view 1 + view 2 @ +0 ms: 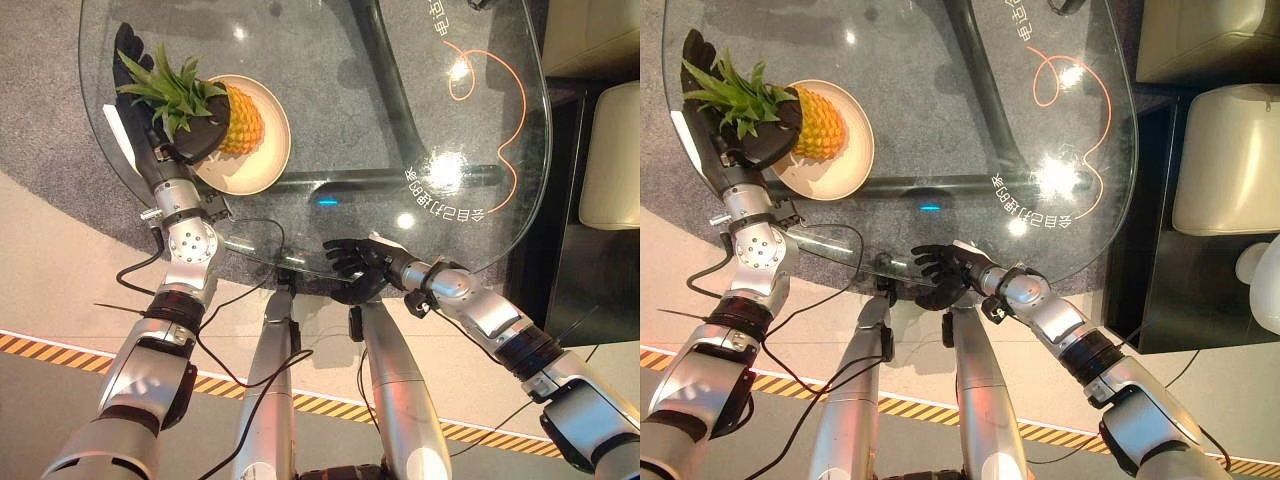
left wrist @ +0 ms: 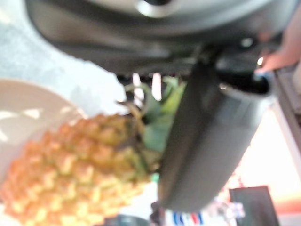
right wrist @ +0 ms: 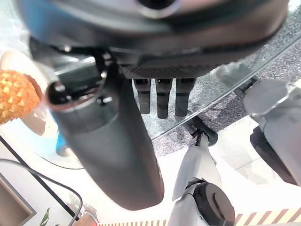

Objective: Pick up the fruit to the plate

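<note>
While the pineapple (image 1: 238, 118) lies on the cream plate (image 1: 262, 162) at the upper left of the frame, the left robot hand (image 1: 185, 135) has its fingers open beside the fruit's leafy crown end. Both rest on the glass counter (image 1: 400, 90). At the counter's near edge, lower centre, the right robot hand (image 1: 358, 260) sits with relaxed, slightly bent fingers, holding nothing.
</note>
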Motion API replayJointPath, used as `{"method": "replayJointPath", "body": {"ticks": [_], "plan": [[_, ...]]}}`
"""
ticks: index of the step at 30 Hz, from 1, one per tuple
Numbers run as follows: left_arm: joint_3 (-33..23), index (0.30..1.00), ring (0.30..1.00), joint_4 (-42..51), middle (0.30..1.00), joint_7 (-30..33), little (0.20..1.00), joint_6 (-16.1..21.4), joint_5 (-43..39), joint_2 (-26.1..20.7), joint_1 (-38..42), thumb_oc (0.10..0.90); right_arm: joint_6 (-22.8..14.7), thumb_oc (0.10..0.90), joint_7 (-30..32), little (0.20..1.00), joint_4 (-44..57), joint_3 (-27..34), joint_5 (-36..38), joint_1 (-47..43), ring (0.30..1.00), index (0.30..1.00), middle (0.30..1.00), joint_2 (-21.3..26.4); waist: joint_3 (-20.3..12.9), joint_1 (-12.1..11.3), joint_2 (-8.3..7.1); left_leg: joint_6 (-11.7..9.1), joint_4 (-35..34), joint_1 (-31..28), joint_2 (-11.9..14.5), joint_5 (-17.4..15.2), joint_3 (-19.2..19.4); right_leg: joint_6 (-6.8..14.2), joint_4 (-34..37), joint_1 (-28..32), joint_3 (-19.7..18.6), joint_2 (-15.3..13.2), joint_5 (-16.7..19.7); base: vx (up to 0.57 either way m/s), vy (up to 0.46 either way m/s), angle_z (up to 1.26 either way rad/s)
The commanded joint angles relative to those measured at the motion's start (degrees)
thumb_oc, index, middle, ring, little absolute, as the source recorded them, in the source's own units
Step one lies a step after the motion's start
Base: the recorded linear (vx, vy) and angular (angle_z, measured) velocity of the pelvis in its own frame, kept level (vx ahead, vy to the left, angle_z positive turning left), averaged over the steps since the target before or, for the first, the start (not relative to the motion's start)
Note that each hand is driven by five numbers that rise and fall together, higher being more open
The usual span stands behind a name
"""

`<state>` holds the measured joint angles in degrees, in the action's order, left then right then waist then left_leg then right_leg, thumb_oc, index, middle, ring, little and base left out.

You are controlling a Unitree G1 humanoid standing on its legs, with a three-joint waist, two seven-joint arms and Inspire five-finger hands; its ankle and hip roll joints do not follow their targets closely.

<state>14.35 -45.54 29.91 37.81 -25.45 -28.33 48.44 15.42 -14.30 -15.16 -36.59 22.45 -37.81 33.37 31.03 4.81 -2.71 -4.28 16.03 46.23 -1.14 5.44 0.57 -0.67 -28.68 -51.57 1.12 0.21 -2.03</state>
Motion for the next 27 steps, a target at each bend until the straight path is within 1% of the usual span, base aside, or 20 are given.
{"method": "replayJointPath", "body": {"ticks": [1, 12, 13, 14, 15, 16, 19, 20, 22, 24, 27], "plan": [[-4.9, 0.900, 0.900, 4.4, 0.900, -1.4, 0.900, 2.0, -0.6, -3.2, -1.8, 0.800, -1.4, 0.800, 0.8, 0.900, 5.0, -0.2, -1.0, 5.1, 0.900, 0.900, 0.900, -0.9, -1.2, 0.5, 0.60, -0.5, 5.9, -0.7, -2.9, -4.3, -0.5, 2.7, 7.0, 4.6, 1.3, 0.3, 1.8, 0.00, 0.000, 0.00], [-6.5, 0.900, 0.900, 5.1, 0.900, -6.7, 0.900, -0.5, -5.5, -3.9, -5.7, 0.800, -1.8, 0.800, 1.4, 0.900, 5.9, 0.6, -1.8, 7.0, 0.900, 0.900, 0.900, -0.6, -1.2, 0.3, 1.07, -0.4, 5.7, -3.4, -3.0, -4.6, -0.6, 2.4, 7.4, 7.8, 1.3, 0.3, 1.2, 0.00, -0.015, 0.00], [-6.7, 0.900, 0.900, 5.1, 0.900, -6.9, 0.900, -0.6, -5.5, -4.0, -5.7, 0.800, -1.7, 0.800, 1.4, 0.900, 6.1, 0.7, -1.8, 6.9, 0.900, 0.900, 0.900, -0.6, -1.2, 0.3, 1.07, -0.4, 5.5, -3.2, -3.0, -4.2, -0.7, 2.4, 7.6, 7.6, 1.3, 0.2, 1.5, 0.00, 0.000, 0.00], [-6.9, 0.900, 0.900, 4.9, 0.900, -7.7, 0.900, -1.0, -5.8, -4.3, -6.5, 0.800, -1.7, 0.800, 1.4, 0.900, 6.4, 0.8, -1.9, 7.5, 0.900, 0.900, 0.900, -0.6, -1.2, 0.3, 1.10, -0.3, 5.8, -3.9, -2.9, -4.7, -0.7, 2.3, 7.4, 8.4, 1.3, 0.3, 1.0, 0.00, 0.000, 0.00], [-7.0, 0.900, 0.900, 4.8, 0.900, -8.1, 0.900, -1.1, -6.2, -4.5, -6.5, 0.800, -1.7, 0.800, 1.4, 0.900, 6.5, 0.9, -1.9, 7.5, 0.900, 0.900, 0.900, -0.5, -1.2, 0.4, 1.11, -0.3, 5.5, -3.7, -3.0, -4.3, -0.7, 2.3, 7.6, 8.2, 1.3, 0.2, 1.4, 0.02, -0.035, 0.00], [-7.2, 0.900, 0.900, 5.0, 0.900, -8.8, 0.900, -1.6, -6.5, -4.6, -7.2, 0.800, -1.8, 0.800, 1.3, 0.900, 6.7, 1.0, -2.0, 8.0, 0.900, 0.900, 0.900, -0.6, -1.2, 0.3, 1.19, -0.3, 5.7, -4.3, -2.9, -4.7, -0.7, 2.3, 7.4, 8.8, 1.3, 0.3, 0.9, 0.00, 0.000, 0.00], [-7.4, 0.900, 0.900, 5.2, 0.900, -10.2, 0.900, -3.2, -6.5, -5.2, -8.4, 0.800, -2.3, 0.800, 1.1, 0.900, 7.1, 1.3, -1.9, 8.7, 0.900, 0.900, 0.900, -0.4, -1.2, 0.2, 1.45, -0.3, 5.6, -5.1, -2.8, -4.8, -0.6, 2.1, 7.2, 9.6, 1.2, 0.2, 0.5, 0.00, -0.020, 0.00], [-7.5, 0.900, 0.900, 5.2, 0.900, -10.7, 0.900, -3.4, -7.0, -5.2, -8.6, 0.800, -2.3, 0.800, 1.2, 0.900, 7.1, 1.3, -2.1, 8.7, 0.900, 0.900, 0.900, -0.3, -1.2, 0.3, 1.55, -0.3, 5.3, -5.0, -2.9, -4.4, -0.6, 2.1, 7.3, 9.6, 1.1, 0.2, 0.8, 0.00, 0.000, 0.00], [-7.5, 0.900, 0.900, 5.0, 0.900, -11.2, 0.900, -3.6, -7.5, -5.0, -9.2, 0.800, -2.5, 0.800, 1.2, 0.900, 7.1, 1.2, -2.3, 9.0, 0.900, 0.900, 0.900, -0.4, -1.2, 0.3, 1.62, -0.3, 5.4, -5.7, -2.9, -4.8, -0.6, 2.0, 7.2, 10.2, 1.0, 0.2, 0.4, 0.00, 0.000, 0.00], [-7.5, 0.900, 0.900, 4.8, 0.900, -12.7, 0.900, -4.7, -8.1, -5.2, -10.1, 0.800, -2.9, 0.800, 1.0, 0.900, 6.9, 1.5, -2.2, 9.3, 0.900, 0.900, 0.900, -0.1, -1.2, 0.3, 1.87, -0.2, 5.2, -6.5, -2.9, -4.8, -0.5, 2.0, 7.3, 10.9, 0.9, 0.1, 0.3, 0.00, 0.000, 0.00], [-7.6, 0.900, 0.900, 4.6, 0.900, -14.5, 0.900, -5.3, -9.4, -5.3, -11.2, 0.800, -3.2, 0.800, 0.6, 0.900, 6.7, 1.7, -2.3, 9.6, 0.900, 0.900, 0.900, 0.0, -1.2, 0.2, 2.00, -0.1, 5.0, -7.4, -3.0, -4.8, -0.5, 1.9, 7.5, 11.8, 0.8, 0.0, 0.2, 0.00, 0.000, 0.00]]}}
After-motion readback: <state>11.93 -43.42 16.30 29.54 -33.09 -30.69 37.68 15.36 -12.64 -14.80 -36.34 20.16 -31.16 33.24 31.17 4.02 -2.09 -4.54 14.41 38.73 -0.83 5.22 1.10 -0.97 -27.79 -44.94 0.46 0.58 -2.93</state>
